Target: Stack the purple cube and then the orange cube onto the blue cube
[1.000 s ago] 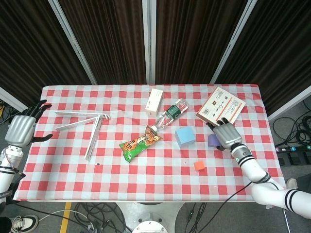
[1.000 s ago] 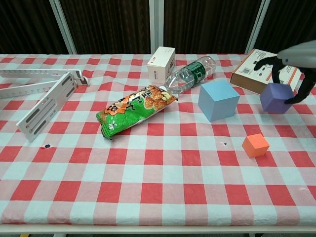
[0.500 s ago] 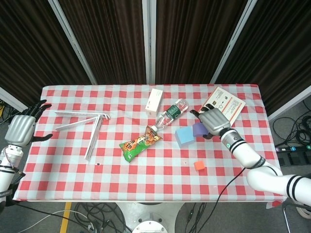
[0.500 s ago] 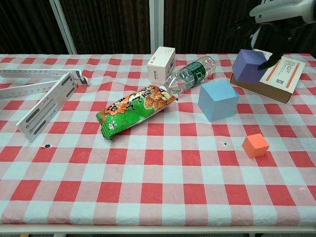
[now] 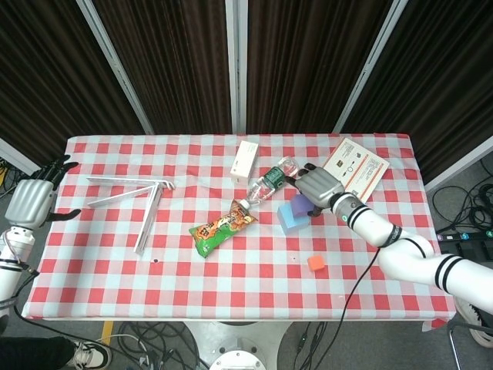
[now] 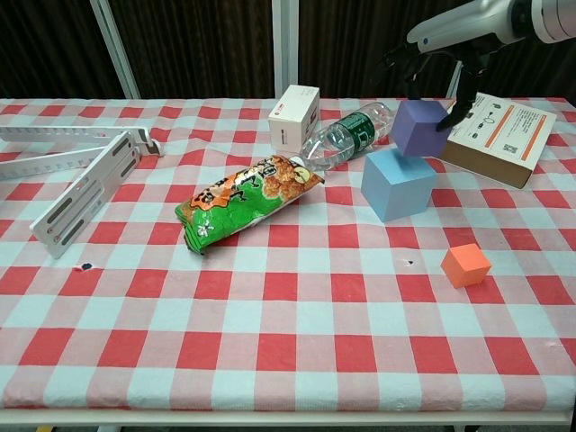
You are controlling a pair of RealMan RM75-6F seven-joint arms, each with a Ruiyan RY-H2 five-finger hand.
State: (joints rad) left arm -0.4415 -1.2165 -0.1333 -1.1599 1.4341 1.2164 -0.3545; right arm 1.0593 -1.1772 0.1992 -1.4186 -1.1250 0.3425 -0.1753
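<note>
My right hand (image 6: 434, 70) (image 5: 317, 185) grips the purple cube (image 6: 420, 127) (image 5: 299, 206) from above and holds it tilted just over the back right corner of the blue cube (image 6: 397, 184) (image 5: 291, 220); whether the two cubes touch I cannot tell. The orange cube (image 6: 465, 265) (image 5: 315, 264) sits alone on the cloth, in front and to the right of the blue cube. My left hand (image 5: 31, 200) hovers at the table's far left edge with fingers spread and nothing in it; the chest view does not show it.
A plastic bottle (image 6: 347, 137) lies just behind the blue cube beside a small white box (image 6: 294, 118). A snack bag (image 6: 243, 200) lies mid-table, a flat brown box (image 6: 493, 135) at the back right, and white metal brackets (image 6: 81, 171) at the left.
My right hand lifted the purple cube off the cloth at the right and carried it leftward over the blue cube. The left hand stayed put.
</note>
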